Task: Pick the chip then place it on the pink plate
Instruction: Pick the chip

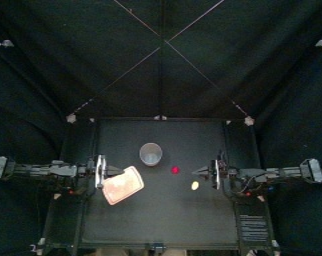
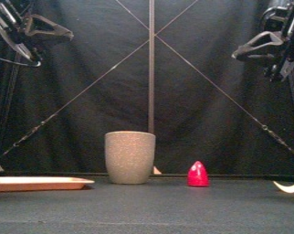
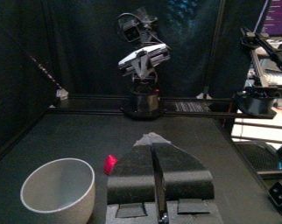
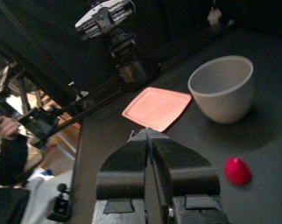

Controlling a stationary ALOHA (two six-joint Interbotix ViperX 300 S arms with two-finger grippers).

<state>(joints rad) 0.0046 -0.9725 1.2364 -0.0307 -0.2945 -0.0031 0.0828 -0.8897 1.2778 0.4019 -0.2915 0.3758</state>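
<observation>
The chip (image 1: 195,186) is a small pale yellow piece lying on the table right of centre; in the front view the chip (image 2: 288,186) sits at the far right edge. The flat pink plate (image 1: 121,186) lies at the left, low in the front view (image 2: 40,183) and beyond the right jaws (image 4: 158,108). My left gripper (image 1: 101,170) hangs high beside the plate, jaws shut on nothing (image 3: 153,140). My right gripper (image 1: 217,170) hangs high just behind the chip, partly open and empty (image 4: 150,136). Neither wrist view shows the chip.
A tall grey speckled cup (image 1: 150,153) stands mid-table toward the back (image 2: 130,157) (image 3: 58,186) (image 4: 222,87). A small red cone-shaped toy (image 1: 175,170) stands just right of it (image 2: 198,174) (image 3: 110,163) (image 4: 237,170), between cup and chip.
</observation>
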